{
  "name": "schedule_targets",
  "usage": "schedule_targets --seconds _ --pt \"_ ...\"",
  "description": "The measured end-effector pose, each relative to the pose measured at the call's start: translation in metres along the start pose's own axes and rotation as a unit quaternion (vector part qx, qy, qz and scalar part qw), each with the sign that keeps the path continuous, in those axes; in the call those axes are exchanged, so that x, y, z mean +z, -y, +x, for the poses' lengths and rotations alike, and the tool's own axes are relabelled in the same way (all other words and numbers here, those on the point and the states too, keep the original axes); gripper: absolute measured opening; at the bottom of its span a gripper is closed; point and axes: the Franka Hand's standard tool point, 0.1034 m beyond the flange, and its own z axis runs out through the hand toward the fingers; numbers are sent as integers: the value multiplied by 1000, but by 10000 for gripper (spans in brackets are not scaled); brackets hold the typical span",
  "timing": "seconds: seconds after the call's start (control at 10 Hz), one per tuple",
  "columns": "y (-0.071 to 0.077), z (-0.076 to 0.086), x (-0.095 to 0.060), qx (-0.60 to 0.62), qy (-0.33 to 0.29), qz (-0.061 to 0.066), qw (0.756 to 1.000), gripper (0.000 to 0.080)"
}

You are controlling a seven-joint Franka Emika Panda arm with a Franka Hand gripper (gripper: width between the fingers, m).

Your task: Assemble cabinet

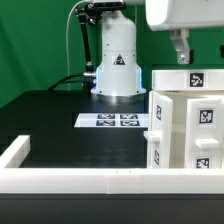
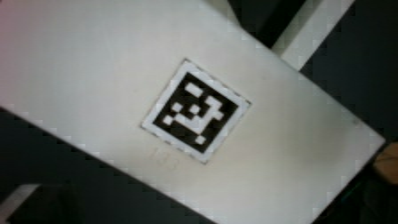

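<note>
The cabinet (image 1: 186, 125) is a white boxy body with black-and-white tags, standing at the exterior view's right near the front rim. Smaller white tagged panels sit on and against it. My gripper (image 1: 199, 50) hangs just above the cabinet's top panel (image 1: 188, 78), not touching it. One finger (image 1: 178, 46) shows clearly and the other sits at the frame's edge, so the jaws stand apart and hold nothing. The wrist view is filled by a white panel (image 2: 107, 80) with one tag (image 2: 196, 108), seen close and blurred.
The marker board (image 1: 115, 121) lies flat on the black table (image 1: 50, 120) in front of the arm's white base (image 1: 117, 65). A low white rim (image 1: 70, 180) frames the table along the front and the exterior view's left.
</note>
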Motion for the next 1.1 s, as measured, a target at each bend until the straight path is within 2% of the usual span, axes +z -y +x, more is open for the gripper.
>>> schedule_targets --seconds 0.3,0.7,0.8,1.1 --pt "-5 -7 4 -143 8 -1 990 797" --pt "-15 -21 9 -341 29 -3 939 797" --pt "-15 -23 10 -320 30 -3 947 797" --pt "-18 -29 15 -315 33 1 948 797"
